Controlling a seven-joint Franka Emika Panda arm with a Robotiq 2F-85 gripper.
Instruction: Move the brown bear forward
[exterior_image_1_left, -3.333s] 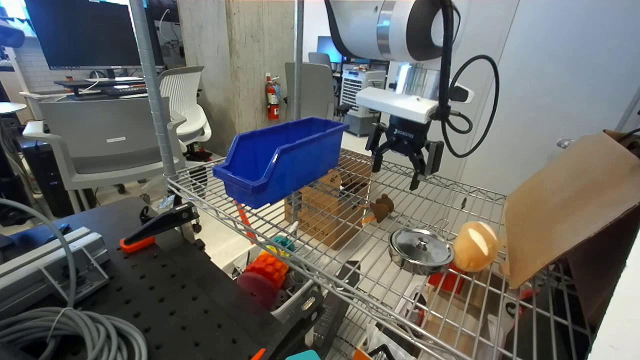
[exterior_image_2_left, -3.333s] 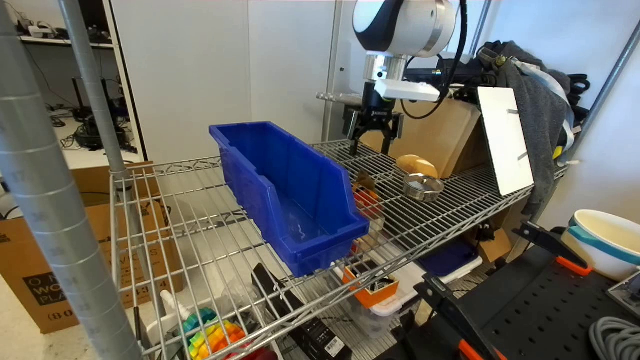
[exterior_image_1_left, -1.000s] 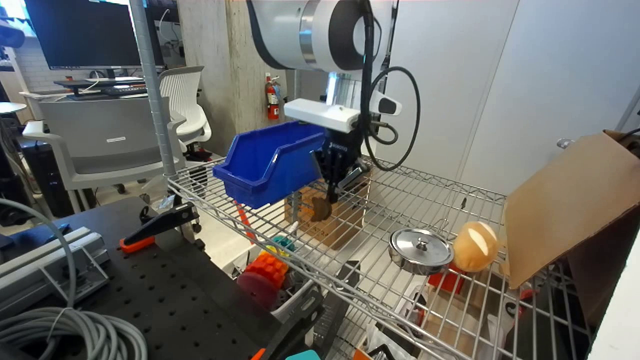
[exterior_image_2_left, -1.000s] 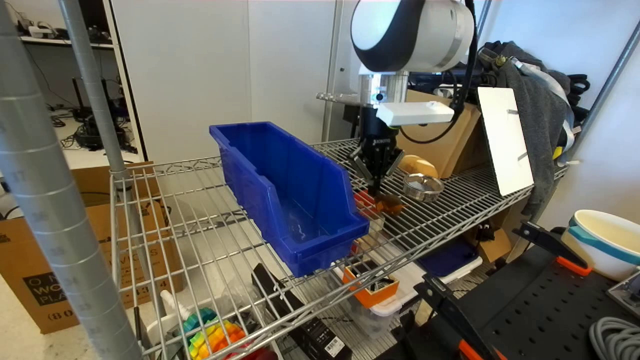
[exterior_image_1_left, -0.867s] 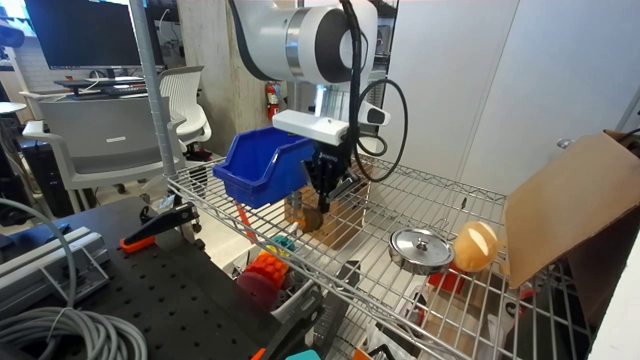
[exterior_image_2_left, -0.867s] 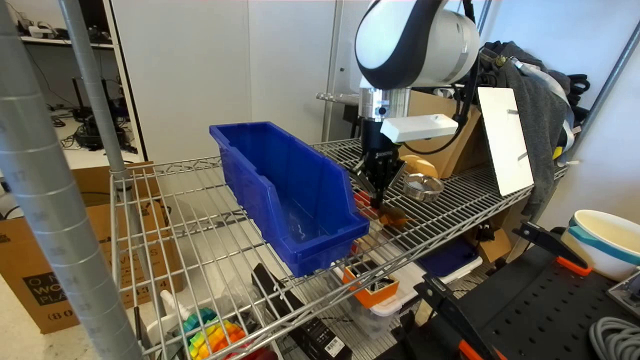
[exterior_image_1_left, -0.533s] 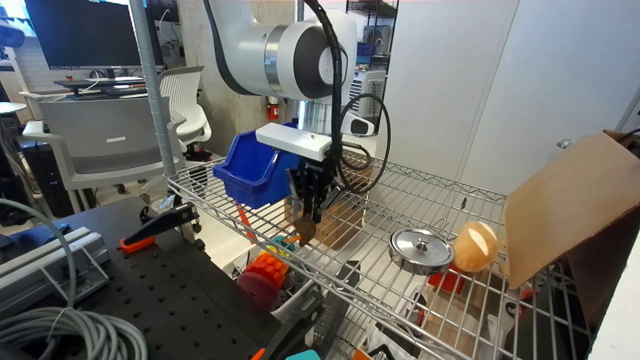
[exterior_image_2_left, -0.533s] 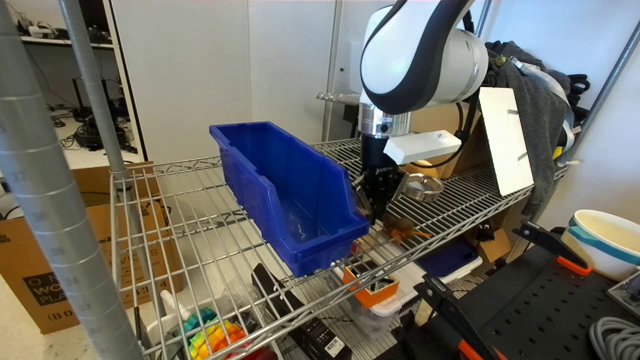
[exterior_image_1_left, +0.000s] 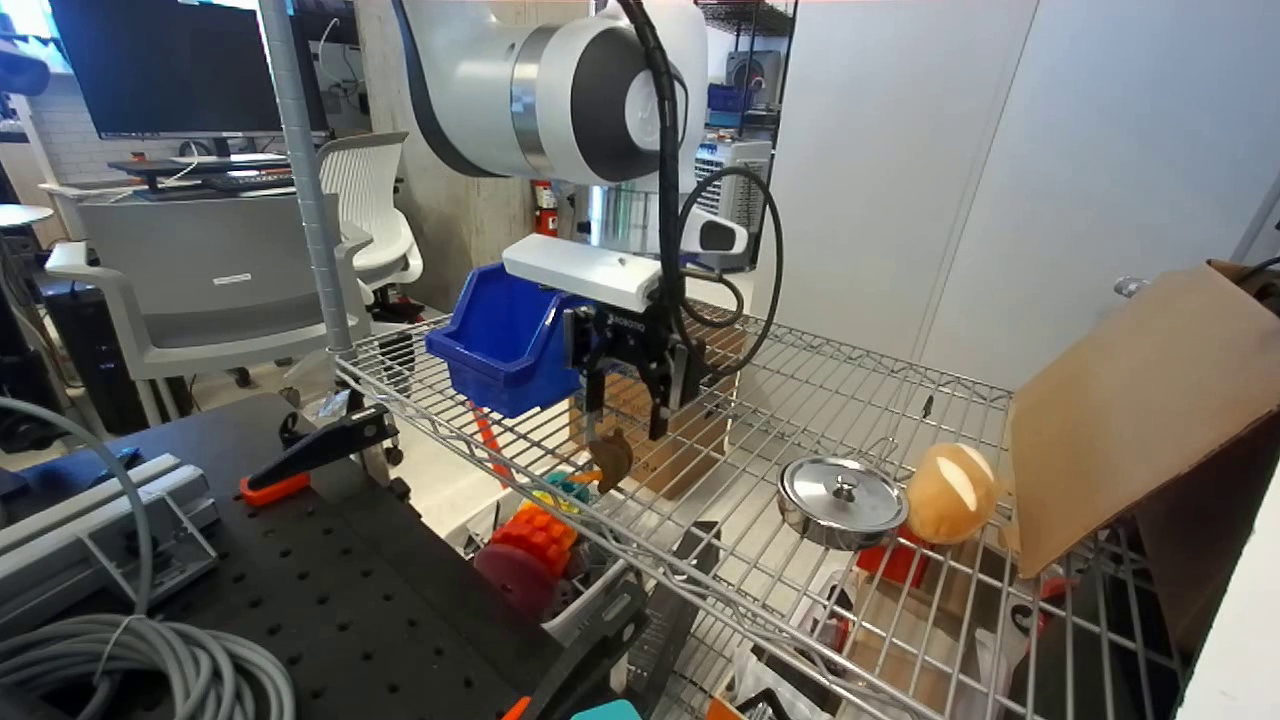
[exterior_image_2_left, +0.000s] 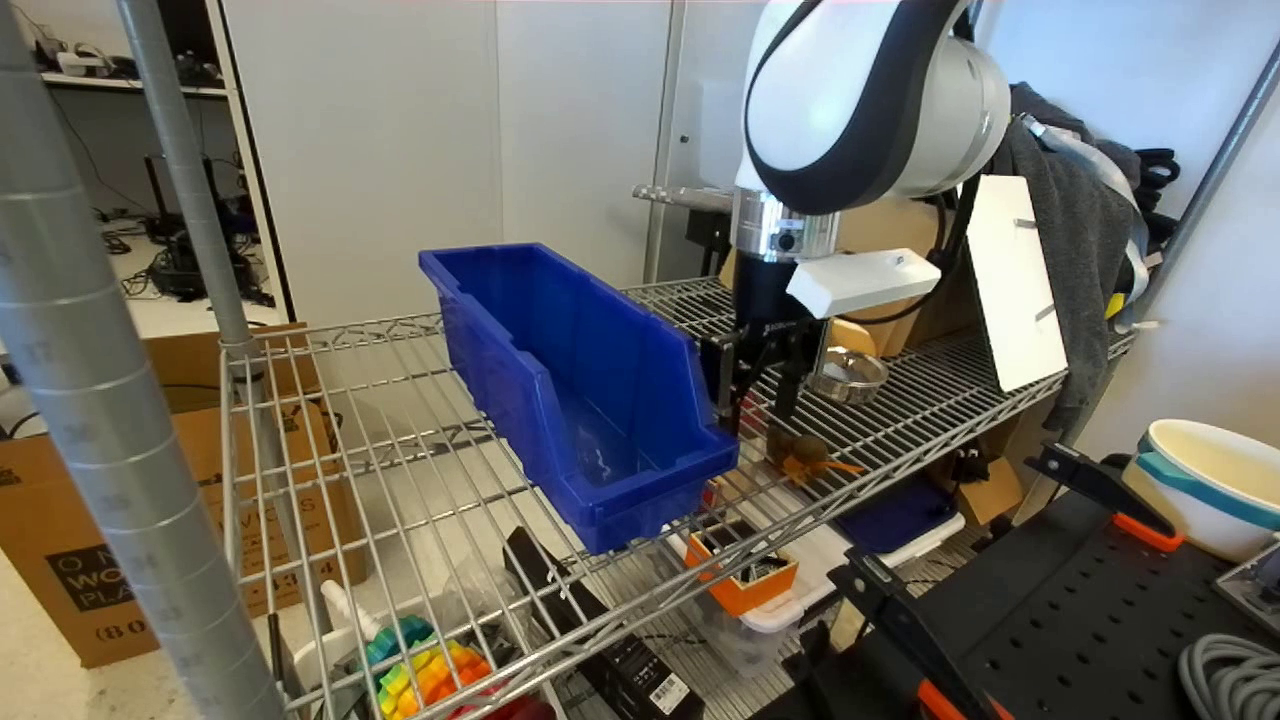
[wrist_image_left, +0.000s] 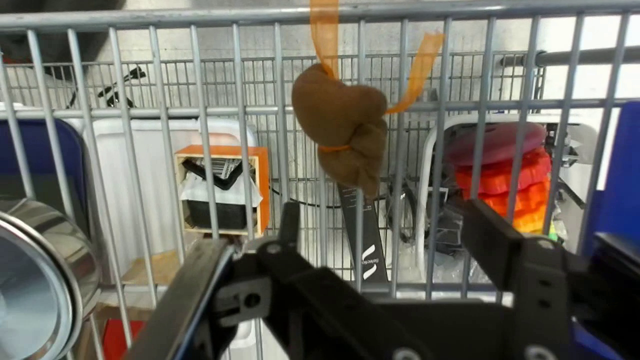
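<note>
We see the gripper (wrist_image_left: 385, 214) with its fingers spread apart. In the wrist view, the brown bear (wrist_image_left: 340, 110) lies on the wire shelf (wrist_image_left: 150, 19) just beyond the fingertips, the pot (wrist_image_left: 45, 275) left of them and the blue bin (wrist_image_left: 620, 155) to their right.
</note>
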